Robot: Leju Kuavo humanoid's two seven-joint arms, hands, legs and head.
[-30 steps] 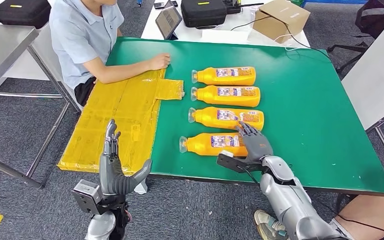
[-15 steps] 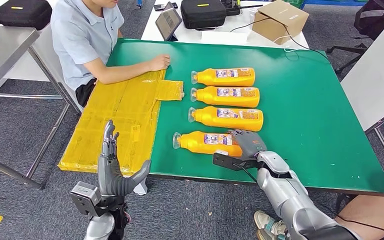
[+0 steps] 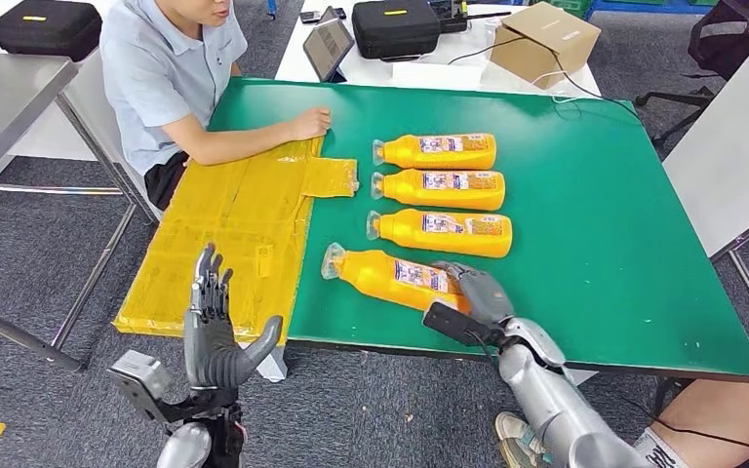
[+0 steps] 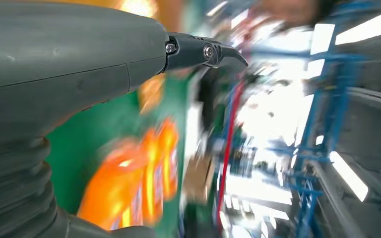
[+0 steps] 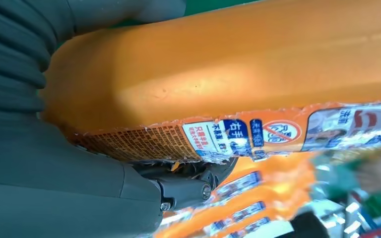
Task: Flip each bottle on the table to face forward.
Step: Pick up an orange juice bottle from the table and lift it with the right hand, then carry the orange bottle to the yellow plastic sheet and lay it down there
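At table's near edge, right hand (image 3: 476, 292) wraps nearest orange bottle (image 3: 390, 277) at its base, skewing it as it picks it up; left hand (image 3: 213, 327) spread, idle.

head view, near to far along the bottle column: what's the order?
Right hand gripping the nearest orange bottle, which lies skewed → second orange bottle → third orange bottle → farthest orange bottle → white table beyond the green table.
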